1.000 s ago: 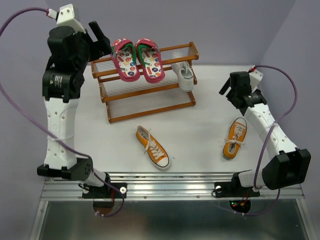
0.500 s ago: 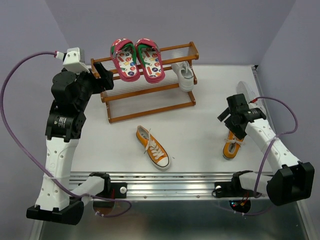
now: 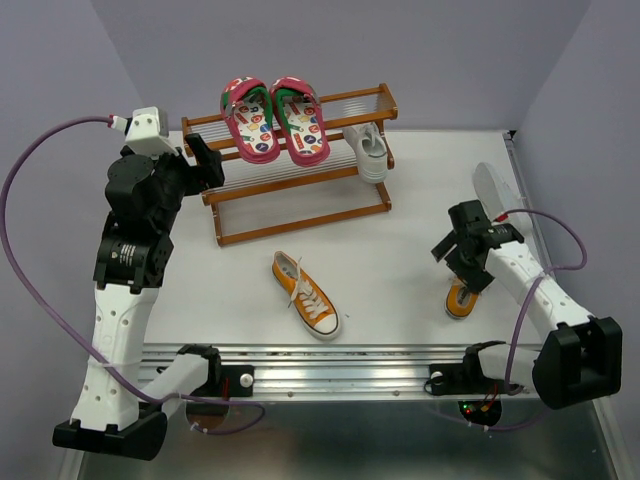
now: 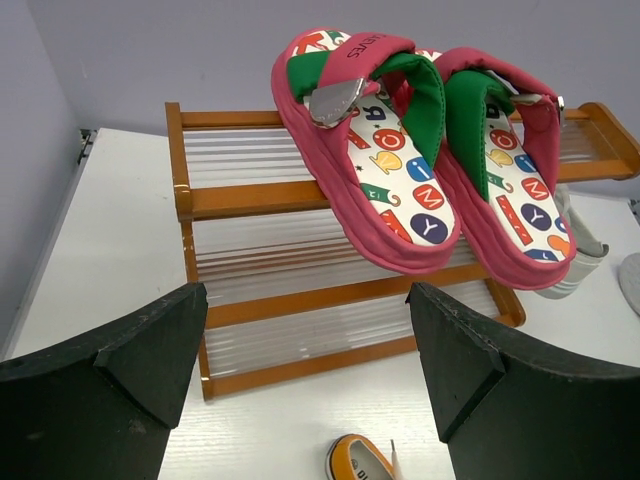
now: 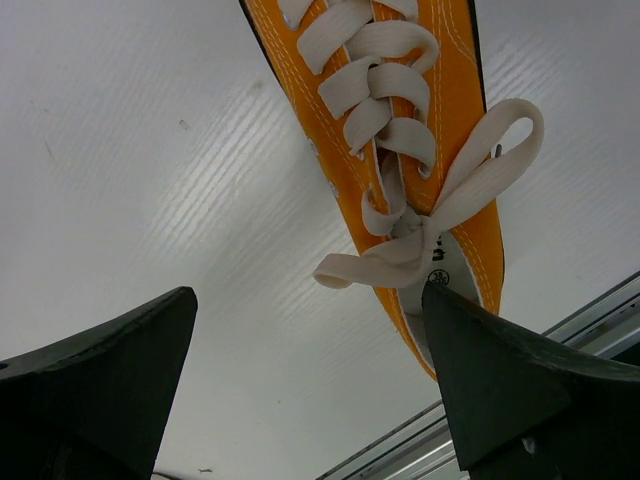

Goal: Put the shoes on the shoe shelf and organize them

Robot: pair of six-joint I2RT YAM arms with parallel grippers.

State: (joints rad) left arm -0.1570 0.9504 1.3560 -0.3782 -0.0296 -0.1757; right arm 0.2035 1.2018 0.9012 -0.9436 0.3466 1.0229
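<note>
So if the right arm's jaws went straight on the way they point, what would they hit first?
Most likely the orange sneaker just below, around its white laces; the jaws stand open over it, depth unclear.

Your shoe shelf (image 3: 300, 181) stands at the far edge. The pink pair (image 3: 275, 118) tops it, with a white sneaker (image 3: 370, 152) at its right end. The other white sneaker (image 3: 493, 185) lies by the right edge. One orange sneaker (image 3: 305, 293) sits mid-bench, and the second orange sneaker (image 3: 459, 301) towards the near right corner.

My arms (image 3: 118, 310) are white shells and black joints, trailing purple cables (image 3: 65, 124); my fingers (image 4: 110, 380) are black wedges.
</note>
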